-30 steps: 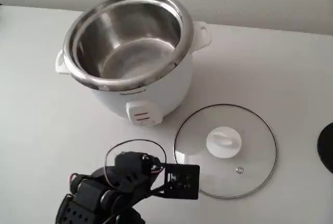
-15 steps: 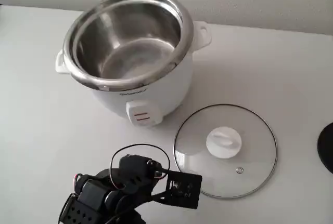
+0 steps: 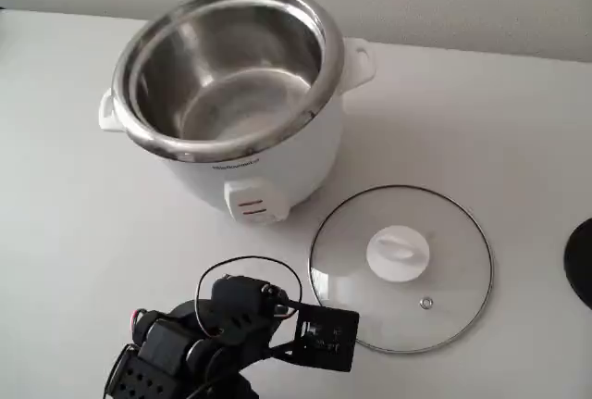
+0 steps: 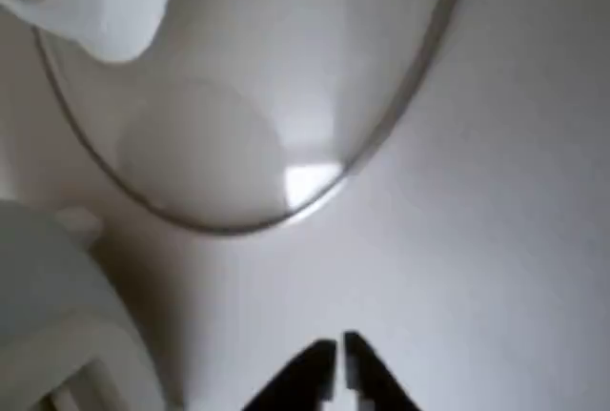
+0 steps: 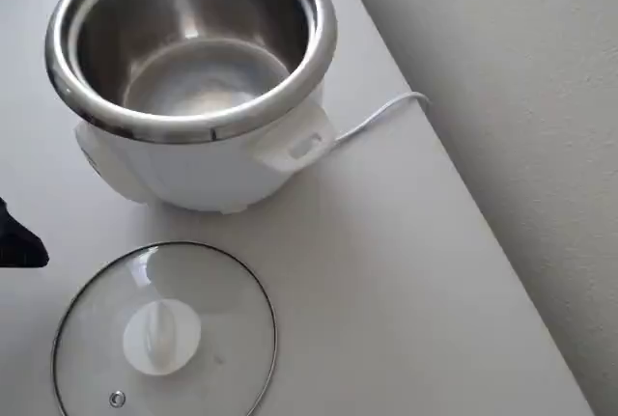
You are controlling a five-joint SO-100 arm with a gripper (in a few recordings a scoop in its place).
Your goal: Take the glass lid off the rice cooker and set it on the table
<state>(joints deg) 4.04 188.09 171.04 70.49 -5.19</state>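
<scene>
Overhead view first: the lid (image 5: 164, 334) lies flat on the table (image 5: 386, 271), knob up, just beside the cooker (image 5: 193, 78) but apart from it, and the cooker's steel pot stands open and empty. From how things lie, I judge the task as good as done; the lid sits clear of the cooker, presumably so that it rests stable and in nobody's way. A white cord (image 5: 381, 115) trails off the cooker toward the table edge in this view alone. From the fixed view, the lid (image 3: 400, 268) shows its steam hole near the front rim, the cooker (image 3: 231, 93) shows its front switch, and the dark arm only just pokes in at the picture's left edge, near the lid. Its fingers I cannot make out there. The wrist view settles that: the gripper (image 4: 335, 373) points at bare table short of the lid's rim (image 4: 381, 134), its two dark tips nearly touching, a thin slit between them, holding nothing.
</scene>
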